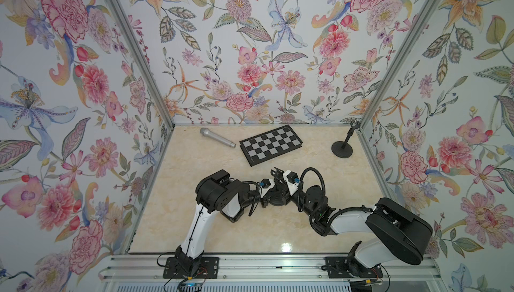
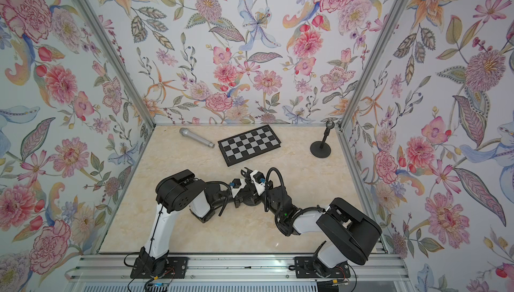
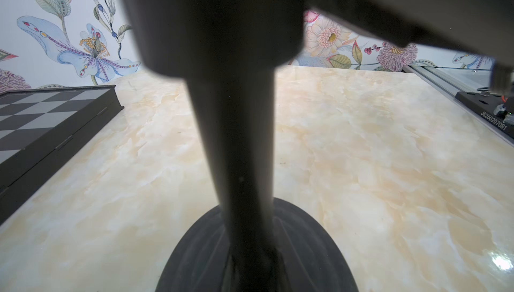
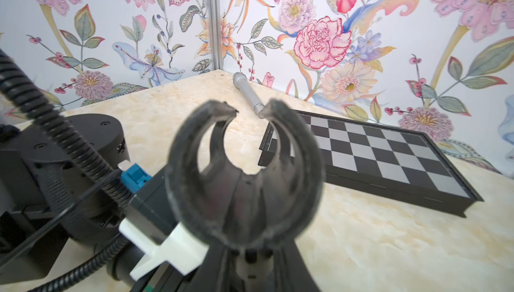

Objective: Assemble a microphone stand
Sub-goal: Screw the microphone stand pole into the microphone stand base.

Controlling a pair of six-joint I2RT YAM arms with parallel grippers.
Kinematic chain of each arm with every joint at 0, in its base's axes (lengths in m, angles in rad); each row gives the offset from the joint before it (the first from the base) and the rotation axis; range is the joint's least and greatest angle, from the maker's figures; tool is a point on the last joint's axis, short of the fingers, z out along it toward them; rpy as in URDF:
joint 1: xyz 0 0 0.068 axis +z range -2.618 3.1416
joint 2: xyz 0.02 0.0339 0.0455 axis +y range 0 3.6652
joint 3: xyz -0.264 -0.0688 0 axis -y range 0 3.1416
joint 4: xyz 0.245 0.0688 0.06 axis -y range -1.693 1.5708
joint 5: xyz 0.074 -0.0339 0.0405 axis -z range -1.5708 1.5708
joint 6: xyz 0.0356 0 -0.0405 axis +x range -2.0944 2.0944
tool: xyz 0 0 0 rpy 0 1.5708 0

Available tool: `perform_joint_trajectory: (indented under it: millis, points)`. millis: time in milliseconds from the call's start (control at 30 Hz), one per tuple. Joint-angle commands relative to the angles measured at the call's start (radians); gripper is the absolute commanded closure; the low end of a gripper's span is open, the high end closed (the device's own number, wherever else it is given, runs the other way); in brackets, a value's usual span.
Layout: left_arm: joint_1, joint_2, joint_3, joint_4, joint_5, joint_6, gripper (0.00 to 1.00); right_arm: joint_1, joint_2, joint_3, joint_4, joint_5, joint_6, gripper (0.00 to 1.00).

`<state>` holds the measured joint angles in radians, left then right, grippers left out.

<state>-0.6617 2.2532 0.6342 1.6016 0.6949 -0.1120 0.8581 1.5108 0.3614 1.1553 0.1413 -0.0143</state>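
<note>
Right claw [image 4: 250, 251] clamped on mic clip [image 4: 244, 176], near side of chessboard [image 1: 271, 144]. Left claw [image 1: 268, 193] at pole [image 3: 239, 137]: grip cannot tell. Advise: align clip stem with pole axis, steady base [image 3: 306, 248], seat without tilt.

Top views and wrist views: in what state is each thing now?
microphone: lying down, loose.
chessboard: closed, flat.
far stand: upright, whole, holding no microphone.
base: flat, under both grippers.
pole: standing on base.
clip: gripped, empty.
right gripper: shut on clip.
left gripper: at pole, grip hidden.
</note>
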Motion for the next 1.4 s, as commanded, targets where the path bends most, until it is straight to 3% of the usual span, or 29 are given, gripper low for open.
perform_joint_trajectory:
  millis: [0,133,233,333,533,767,867,1000,1100,1167,1233,1300,1367]
  points:
    - [-0.003,0.042,-0.009,0.238,-0.066,0.038,0.79,-0.016,0.004,-0.044,-0.009,-0.035,0.02,0.9]
    - [-0.004,0.056,-0.015,0.237,-0.028,0.072,0.92,-0.219,-0.085,-0.025,-0.089,-0.576,-0.084,0.69]
    - [-0.006,0.044,-0.038,0.235,-0.033,0.112,0.97,-0.332,-0.122,0.059,-0.288,-0.848,-0.181,0.62]
    - [0.0,0.055,-0.033,0.238,-0.009,0.096,0.97,-0.38,-0.096,0.16,-0.484,-0.991,-0.309,0.56]
    - [0.016,0.062,-0.017,0.238,0.033,0.065,0.97,-0.445,0.011,0.26,-0.522,-1.208,-0.36,0.54]
    - [0.039,0.073,0.003,0.236,0.062,0.028,0.96,-0.464,0.09,0.357,-0.688,-1.267,-0.47,0.55]
    - [0.039,0.073,0.002,0.227,0.058,0.039,0.94,-0.467,0.123,0.355,-0.613,-1.259,-0.425,0.6]
    - [0.039,0.072,0.002,0.235,0.053,0.029,0.92,-0.462,0.139,0.295,-0.401,-1.143,-0.285,0.86]
    - [0.039,0.083,-0.002,0.238,0.038,0.029,0.88,-0.453,0.129,0.195,-0.181,-0.978,-0.129,0.99]
    - [0.039,0.076,-0.002,0.237,0.021,0.023,0.83,-0.424,0.112,0.099,-0.017,-0.76,-0.029,1.0]
    - [0.038,0.076,0.001,0.235,0.006,0.022,0.8,-0.342,0.095,0.013,0.061,-0.407,0.07,1.0]
    - [0.039,0.087,0.008,0.237,0.004,0.013,0.8,-0.243,0.087,-0.011,0.007,-0.109,0.135,1.0]
    - [0.037,0.079,0.009,0.236,-0.005,0.009,0.8,-0.134,0.099,-0.01,-0.03,0.064,0.174,1.0]
